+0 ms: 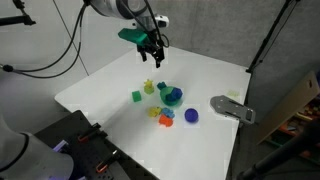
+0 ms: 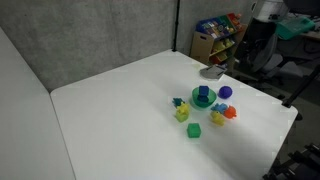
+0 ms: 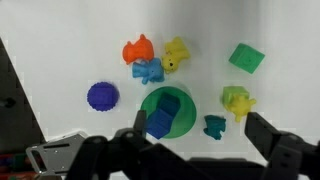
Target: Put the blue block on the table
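One arm only, with the gripper hanging high over the white table, touching nothing. Jaws spread wide and empty in the wrist view, fingers framing the cluster below. Small blue block lying inside the teal bowl, off the tabletop, seen likewise in both exterior views. Around the bowl: small green block, yellow piece, orange piece, rounded dark-blue object. Small blue piece touching the orange piece; teal piece and yellow-green piece just beside the bowl's rim. Grey flat item near the table's edge, well apart.
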`<state>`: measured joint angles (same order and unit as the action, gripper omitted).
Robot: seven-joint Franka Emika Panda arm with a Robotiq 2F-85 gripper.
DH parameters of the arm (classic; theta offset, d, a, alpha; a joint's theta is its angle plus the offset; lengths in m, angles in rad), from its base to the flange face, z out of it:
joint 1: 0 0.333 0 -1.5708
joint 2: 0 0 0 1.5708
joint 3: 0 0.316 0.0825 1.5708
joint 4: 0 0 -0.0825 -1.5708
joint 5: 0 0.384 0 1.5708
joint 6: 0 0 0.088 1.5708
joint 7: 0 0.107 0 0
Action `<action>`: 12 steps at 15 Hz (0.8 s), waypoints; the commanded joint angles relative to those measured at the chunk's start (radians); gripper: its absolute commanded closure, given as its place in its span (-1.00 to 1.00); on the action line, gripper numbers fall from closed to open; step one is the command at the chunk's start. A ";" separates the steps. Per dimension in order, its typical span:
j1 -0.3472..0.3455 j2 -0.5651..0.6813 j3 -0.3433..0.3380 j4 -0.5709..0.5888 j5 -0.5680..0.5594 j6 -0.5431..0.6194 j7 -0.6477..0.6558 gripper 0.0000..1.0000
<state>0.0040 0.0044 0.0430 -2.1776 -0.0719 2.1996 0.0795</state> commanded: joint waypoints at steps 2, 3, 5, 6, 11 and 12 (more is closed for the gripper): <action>-0.011 0.170 -0.038 0.129 0.035 0.024 0.063 -1.00; -0.012 0.203 -0.047 0.145 0.036 0.048 0.085 -1.00; -0.014 0.265 -0.062 0.174 0.051 0.101 0.112 -1.00; -0.013 0.294 -0.069 0.188 0.059 0.126 0.126 -1.00; -0.002 0.431 -0.091 0.251 0.092 0.251 0.195 -1.00; 0.001 0.451 -0.093 0.261 0.098 0.272 0.207 -1.00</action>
<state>-0.0053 0.3859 -0.0379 -1.9791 0.0024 2.4331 0.2410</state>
